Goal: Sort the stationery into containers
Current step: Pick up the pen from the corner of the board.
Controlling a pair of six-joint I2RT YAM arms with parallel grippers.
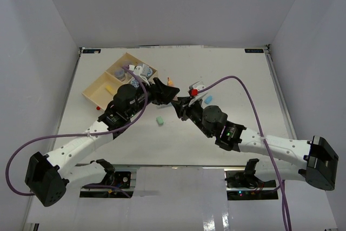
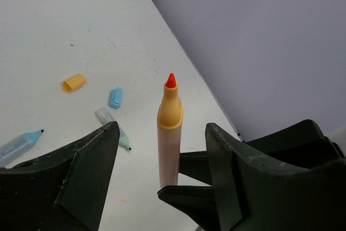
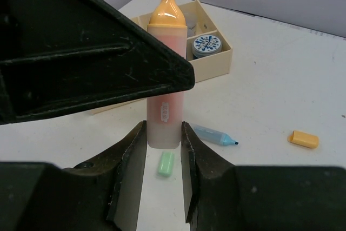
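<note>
A handover looks to be in hand at centre frame. In the left wrist view, the left gripper [image 2: 162,131] is straddling an uncapped orange highlighter [image 3: 167,17]. Its jaws are standing apart, one on each side of the barrel, with a gap showing on both sides. In the right wrist view, the right gripper [image 3: 162,133] is clamping the highlighter's base and holding it upright, tip to the top of the frame.

To do this well, the left jaws should probably shut squarely on the barrel above the right jaws. They should stay below the orange shoulder, where the barrel narrows and a grip could slip. The right gripper should let go only once the left grip is firm, or the highlighter may tip and fall.

In the top view, the tray [image 1: 104,74] is sitting at the upper left of the table [image 1: 243,79], close behind the left gripper. The left arm [image 1: 81,142] is reaching from the lower left corner up towards centre. The right arm [image 1: 270,147] is stretching from the lower right, low and long, to meet it. An orange cap [image 3: 303,139] is lying loose at the right of the right wrist view.
</note>
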